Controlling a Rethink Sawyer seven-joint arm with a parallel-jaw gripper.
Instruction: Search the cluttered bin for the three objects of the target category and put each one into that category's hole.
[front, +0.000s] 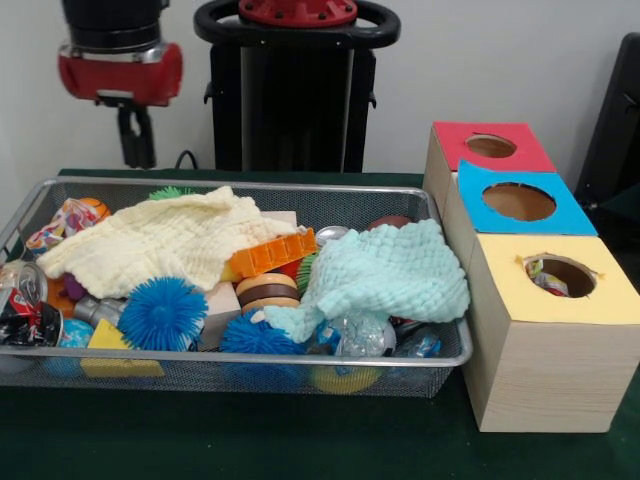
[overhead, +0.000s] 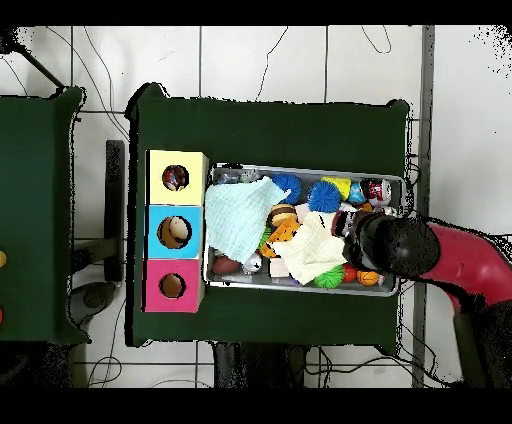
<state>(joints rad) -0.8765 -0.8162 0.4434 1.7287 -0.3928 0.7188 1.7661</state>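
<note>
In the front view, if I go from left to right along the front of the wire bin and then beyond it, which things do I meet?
Crushed can → yellow block → large blue spiky ball → smaller blue spiky ball → mint knitted cloth → box with the yellow top, outside the bin.

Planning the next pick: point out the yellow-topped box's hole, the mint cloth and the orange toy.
yellow-topped box's hole (front: 560, 275), front view, opening.
mint cloth (front: 385, 270), front view, middle.
orange toy (front: 272, 254), front view, ridged body.

- Red arm (front: 120, 72) shell with a black cuff and a silver ring.
- Slim black gripper (front: 137, 160) beneath.
- Black pedestal (front: 297, 95), red-capped.
</note>
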